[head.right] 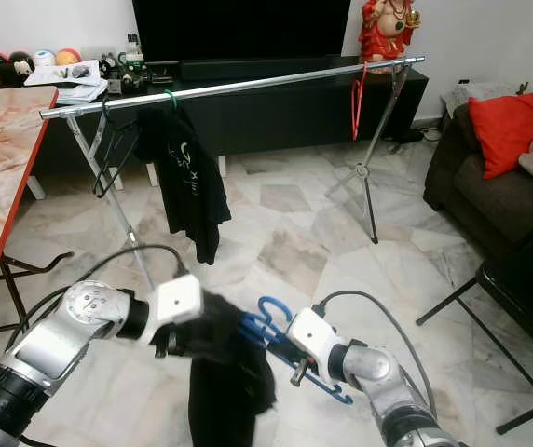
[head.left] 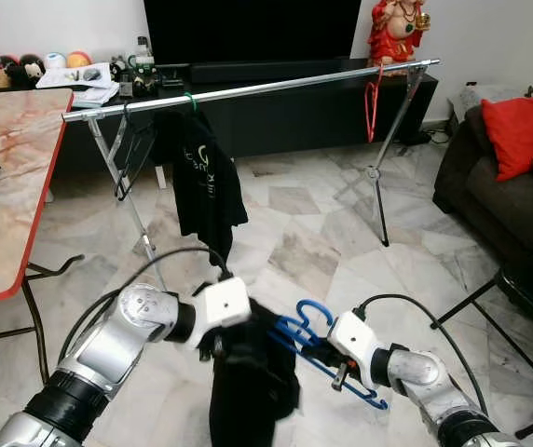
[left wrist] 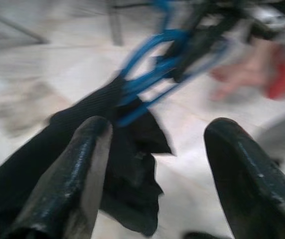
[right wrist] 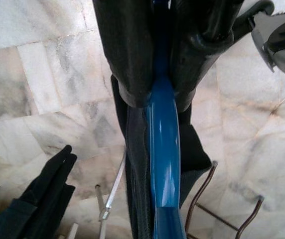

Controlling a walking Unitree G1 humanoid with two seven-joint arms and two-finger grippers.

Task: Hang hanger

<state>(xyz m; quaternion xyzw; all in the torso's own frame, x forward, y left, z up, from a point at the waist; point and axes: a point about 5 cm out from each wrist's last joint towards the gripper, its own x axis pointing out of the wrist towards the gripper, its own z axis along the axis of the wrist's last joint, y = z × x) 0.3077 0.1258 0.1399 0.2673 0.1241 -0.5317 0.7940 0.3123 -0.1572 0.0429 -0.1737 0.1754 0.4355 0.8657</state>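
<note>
Blue plastic marks the hanger, which sits low in front of the robot above the marble floor, pinched flat between the two black fingers of the right gripper; in the right wrist view the fingers press on either side of the blue bar, clamped tight on it. A black garment drapes from the hanger's end on the side away from the right gripper and hangs down toward the floor. The left gripper is just beside that cloth, on the garment's far side from the right gripper; in the left wrist view its two fingers stand wide apart, with the garment and the blue hanger beyond them and nothing gripped between them. Well beyond both grippers, a long silver rail on thin crossed legs spans the room. From it hang a black T-shirt on a green hook, an empty dark hanger beside it, and a red hanger near the rail's right end. A marble-topped table stands to the left, a dark sofa with a red cushion to the right.
</note>
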